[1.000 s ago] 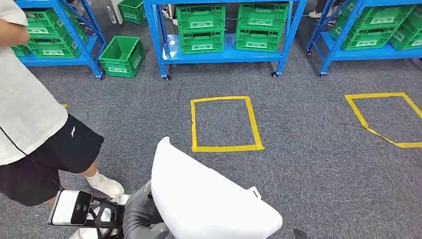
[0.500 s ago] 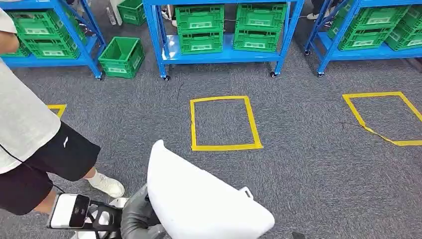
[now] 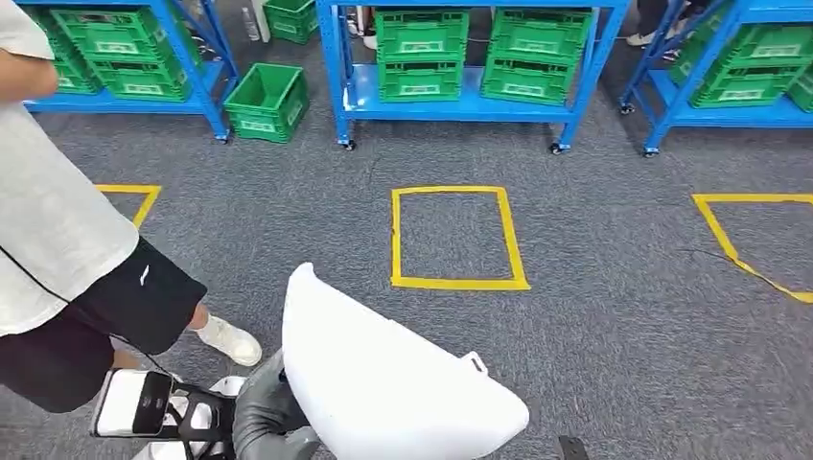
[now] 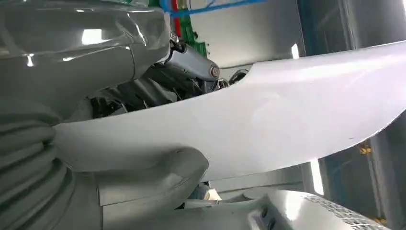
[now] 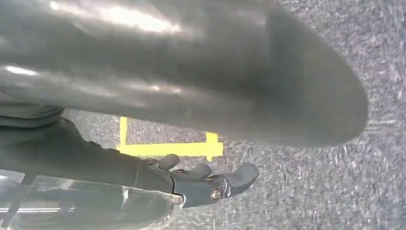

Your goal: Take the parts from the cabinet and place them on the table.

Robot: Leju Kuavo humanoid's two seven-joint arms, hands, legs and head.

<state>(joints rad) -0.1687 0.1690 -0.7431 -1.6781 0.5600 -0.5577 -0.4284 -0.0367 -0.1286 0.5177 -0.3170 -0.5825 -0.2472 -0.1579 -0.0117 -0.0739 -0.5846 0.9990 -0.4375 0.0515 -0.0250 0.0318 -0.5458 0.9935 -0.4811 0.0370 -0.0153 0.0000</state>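
A large white curved panel part (image 3: 393,383) fills the lower middle of the head view, tilted, with its pointed end up. My left hand (image 3: 264,414) grips it at its lower left edge. In the left wrist view the grey thumb (image 4: 158,175) presses the underside of the white panel (image 4: 287,110), and the darker fingers (image 4: 143,93) lie along its other face. My right hand (image 5: 201,181) hangs over the grey carpet with its fingers stretched out and nothing in them.
A person (image 3: 67,249) in a white shirt and black shorts stands close on my left, one shoe (image 3: 228,340) near the panel. Blue racks (image 3: 460,105) with green crates (image 3: 420,50) line the far side. A loose green crate (image 3: 267,102) and yellow tape squares (image 3: 458,282) are on the carpet.
The whole picture has shifted to the right, so the camera has turned left. The panel stays in my left hand at the same tilt. The person's leg has moved slightly closer.
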